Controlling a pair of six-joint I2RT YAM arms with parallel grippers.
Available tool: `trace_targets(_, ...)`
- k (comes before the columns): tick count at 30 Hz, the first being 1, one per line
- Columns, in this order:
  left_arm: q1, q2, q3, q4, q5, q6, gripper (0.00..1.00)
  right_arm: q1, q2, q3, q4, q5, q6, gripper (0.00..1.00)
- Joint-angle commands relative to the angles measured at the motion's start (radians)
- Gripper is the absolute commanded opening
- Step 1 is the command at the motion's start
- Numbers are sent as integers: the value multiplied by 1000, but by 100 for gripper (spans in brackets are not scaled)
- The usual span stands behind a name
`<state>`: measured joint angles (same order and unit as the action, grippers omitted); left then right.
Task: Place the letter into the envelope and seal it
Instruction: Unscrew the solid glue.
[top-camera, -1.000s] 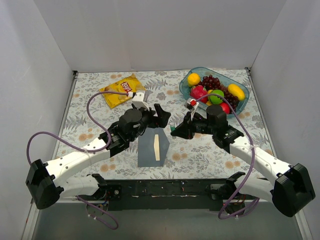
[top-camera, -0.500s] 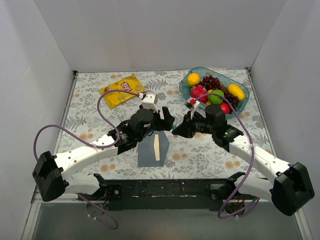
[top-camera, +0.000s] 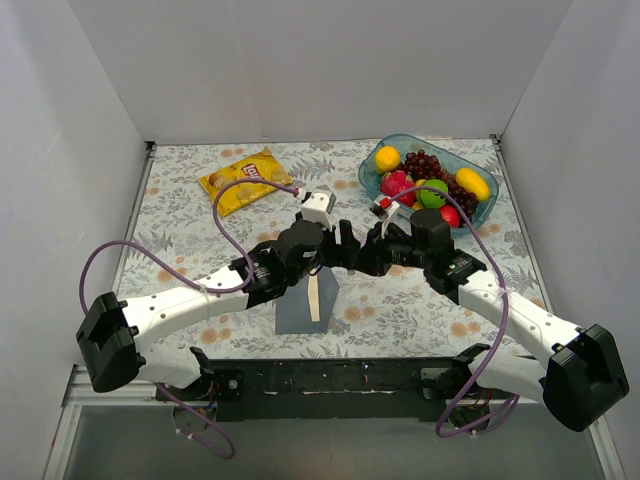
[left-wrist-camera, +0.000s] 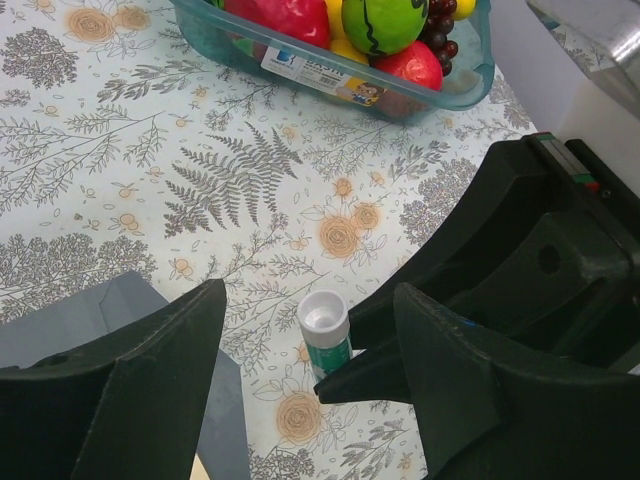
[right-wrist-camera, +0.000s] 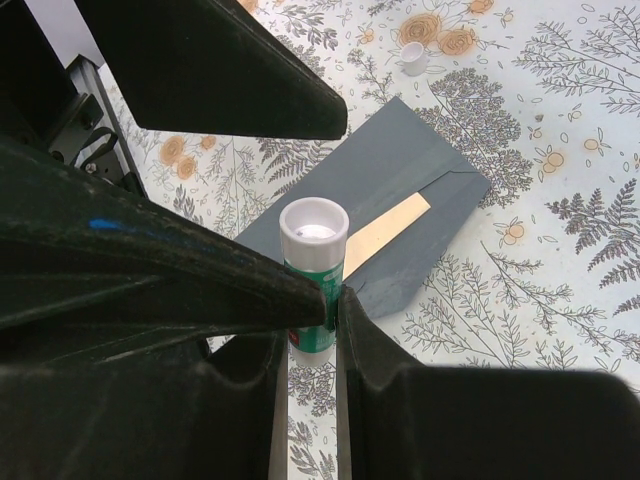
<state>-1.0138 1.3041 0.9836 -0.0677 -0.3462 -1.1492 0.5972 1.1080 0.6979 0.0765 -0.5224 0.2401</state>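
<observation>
Your top view looks down from above and behind the near edge, covering the table (top-camera: 170, 180). Both wrist views sit low and close: the left faces the fruit bowl (left-wrist-camera: 460, 85), the right looks back over the envelope (right-wrist-camera: 400, 180), and both share the glue stick (left-wrist-camera: 325, 340).

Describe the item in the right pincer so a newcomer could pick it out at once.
Find the grey-blue envelope lying near the front middle of the flowered table. By its far right corner, the right pincer grips a small upright glue stick. It is the only tube there: green body, white top.
</observation>
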Motion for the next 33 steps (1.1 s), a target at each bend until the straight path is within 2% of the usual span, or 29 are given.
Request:
trace_targets(1,-11,9,46,-3,-16,19,66,4,-8,38,26,2,5,1)
trace_targets(13,-12,18,38,-1,-17,5,57,4,-13,31,35,-2,2,1)
trace_targets(20,-12,20,38,3,-11,0,47,4,-13,31,35,4,2,1)
trace_targets(26,-12,15,36,9,-10,-6,30,4,-16,29,35,4,1,1)
trace_targets(31,-12,12,30,11,3,-10,0,4,-22,28,39,4,-2,1)
trace_targets(33,-12,6,23,12,9,-14,0,4,-25,28,39,-1,-4,1)
